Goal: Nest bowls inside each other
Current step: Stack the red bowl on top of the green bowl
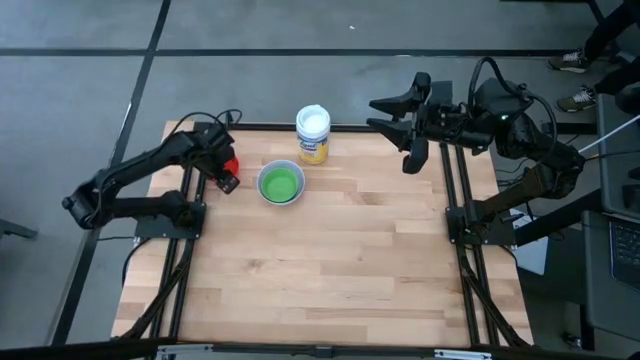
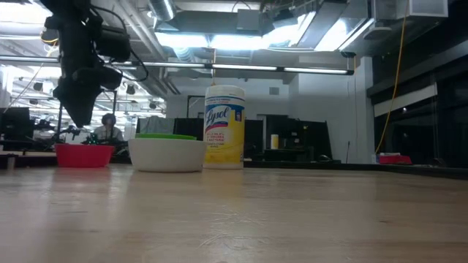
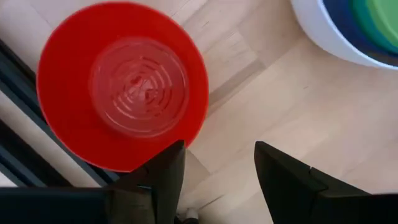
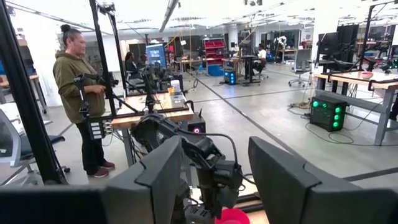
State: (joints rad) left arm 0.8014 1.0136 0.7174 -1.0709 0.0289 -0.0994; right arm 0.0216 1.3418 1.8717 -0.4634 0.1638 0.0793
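A red bowl (image 3: 121, 84) stands upright on its base at the table's far left edge (image 1: 232, 164). My left gripper (image 3: 217, 168) hangs just above it, open and pointing down, one finger over the bowl's rim and the other over bare wood. In the low view its tips (image 2: 78, 117) stop short of the red bowl (image 2: 84, 155). A white bowl (image 1: 281, 184) beside it holds dark blue, teal and green bowls nested inside (image 3: 373, 18). My right gripper (image 1: 375, 113) is open, held high and level over the far right.
A yellow jar with a white lid (image 1: 313, 133) stands just behind the white bowl. The dark frame rail (image 3: 25, 149) runs along the table edge right beside the red bowl. Bare wood (image 1: 330, 270) covers the middle and near side. A person (image 4: 78, 93) stands in the room beyond.
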